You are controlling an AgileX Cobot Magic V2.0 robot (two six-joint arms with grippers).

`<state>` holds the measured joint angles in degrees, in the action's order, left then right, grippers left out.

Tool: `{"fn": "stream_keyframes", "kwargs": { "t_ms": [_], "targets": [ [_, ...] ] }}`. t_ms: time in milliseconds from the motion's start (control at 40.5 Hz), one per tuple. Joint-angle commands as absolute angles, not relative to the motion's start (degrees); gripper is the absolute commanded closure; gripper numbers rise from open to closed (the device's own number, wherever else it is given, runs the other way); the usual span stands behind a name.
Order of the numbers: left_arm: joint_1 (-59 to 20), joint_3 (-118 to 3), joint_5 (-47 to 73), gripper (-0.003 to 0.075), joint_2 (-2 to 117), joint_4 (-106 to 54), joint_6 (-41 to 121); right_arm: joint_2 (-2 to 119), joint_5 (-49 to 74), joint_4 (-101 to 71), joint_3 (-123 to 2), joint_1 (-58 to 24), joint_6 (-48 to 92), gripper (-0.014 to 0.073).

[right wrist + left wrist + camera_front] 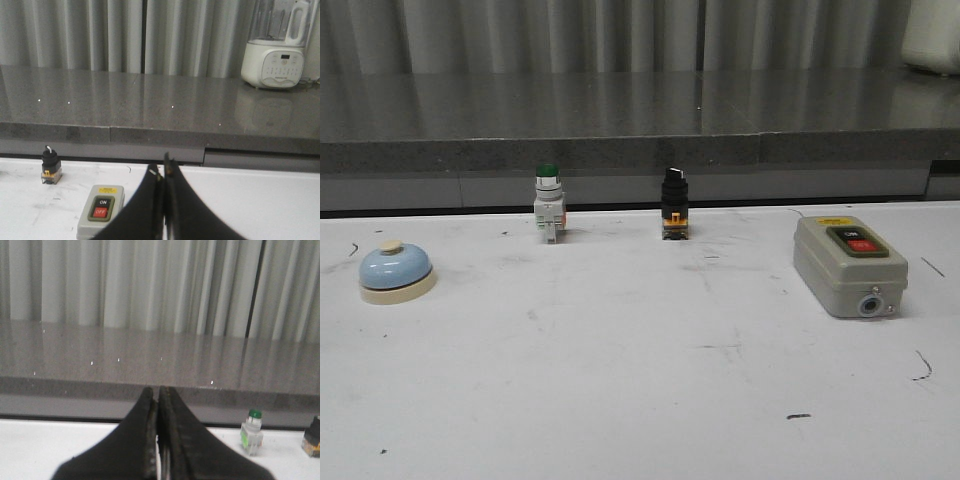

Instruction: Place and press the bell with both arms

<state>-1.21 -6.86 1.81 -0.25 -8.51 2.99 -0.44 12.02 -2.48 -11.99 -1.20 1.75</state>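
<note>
The light-blue bell [395, 272] with a cream base and cream knob sits on the white table at the far left of the front view. It shows in neither wrist view. No arm appears in the front view. My left gripper [156, 390] is shut with nothing between its black fingers, held above the table and facing the grey counter. My right gripper [164, 165] is shut and empty too, hovering near the grey switch box [100, 210].
A green-capped push button [548, 203] and a black selector switch [674, 204] stand along the table's back edge. The grey switch box [849, 265] lies at the right. A grey counter ledge [640, 150] runs behind the table. A white appliance [278, 46] stands on it.
</note>
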Motion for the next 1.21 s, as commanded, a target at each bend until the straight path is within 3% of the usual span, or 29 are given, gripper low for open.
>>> {"fn": "stream_keyframes", "kwargs": {
  "t_ms": [0,346,938,988,1062,1136,1185],
  "targets": [
    [-1.58,-15.04,1.15,0.0740,1.48,-8.98,2.46,3.03,12.50,-1.68,-19.61,-0.82,2.12,0.0663],
    [-1.58,-36.43,22.04,0.0740,18.15,-8.98,2.46,20.04,25.56,-1.68,-36.69,-0.82,2.12,0.0663],
    [-1.58,-32.01,25.29,0.0739,29.61,-8.98,2.46,33.76,31.05,-1.68,-37.01,-0.82,2.12,0.0657],
    [-1.58,-31.77,25.29,0.0738,29.93,-8.98,2.46,34.32,31.11,-1.68,-37.01,-0.82,2.12,0.0629],
    [-1.58,-31.80,25.41,0.0704,29.93,-8.76,2.46,34.96,31.17,-1.68,-37.01,-0.82,2.12,0.0505],
    [-1.58,-31.80,25.41,0.0595,29.93,-8.35,2.70,35.43,31.22,-1.68,-37.01,-0.82,2.12,0.0349],
    [-1.58,-31.80,25.30,0.0458,29.93,-8.33,2.70,35.57,31.22,-1.68,-37.01,-0.82,2.12,0.0234]
  ]
}}
